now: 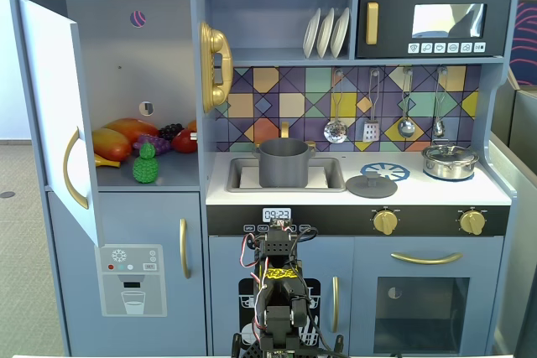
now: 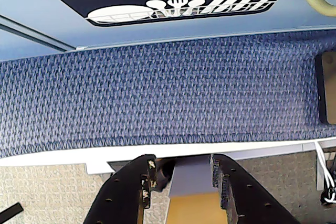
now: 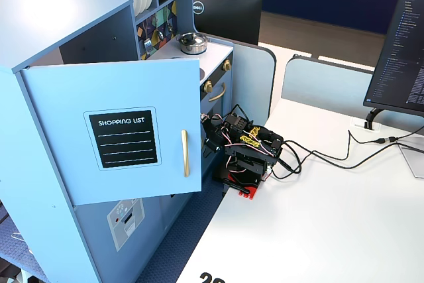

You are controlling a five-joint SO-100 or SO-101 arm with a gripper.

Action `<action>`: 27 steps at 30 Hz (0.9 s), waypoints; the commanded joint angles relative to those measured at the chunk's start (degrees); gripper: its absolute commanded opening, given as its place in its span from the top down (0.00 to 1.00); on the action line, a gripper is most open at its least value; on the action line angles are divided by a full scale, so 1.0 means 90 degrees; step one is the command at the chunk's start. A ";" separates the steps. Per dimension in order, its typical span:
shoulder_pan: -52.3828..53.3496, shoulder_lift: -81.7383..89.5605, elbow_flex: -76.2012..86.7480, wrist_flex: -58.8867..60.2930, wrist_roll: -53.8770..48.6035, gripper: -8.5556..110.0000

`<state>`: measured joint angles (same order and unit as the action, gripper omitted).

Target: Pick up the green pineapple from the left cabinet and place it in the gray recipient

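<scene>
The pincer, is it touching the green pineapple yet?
Apart. A fixed view shows the green pineapple up in the left cabinet, while the pincer hangs low over blue carpet.

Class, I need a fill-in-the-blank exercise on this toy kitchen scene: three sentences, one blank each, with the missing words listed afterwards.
1. The green pineapple stands on the shelf of the left cabinet, whose door is ____.
2. The gray recipient sits in the ____, with its flat lid lying on the counter to its right in a fixed view.
3. The tool holds ____ between its fingers.

Missing words: open; sink; nothing
</scene>
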<state>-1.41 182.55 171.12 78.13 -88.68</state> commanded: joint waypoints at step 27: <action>-0.6328 -0.0439 -0.2998 -0.4814 0.0215 0.93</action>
<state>-51.15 182.02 150.47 49.31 -84.64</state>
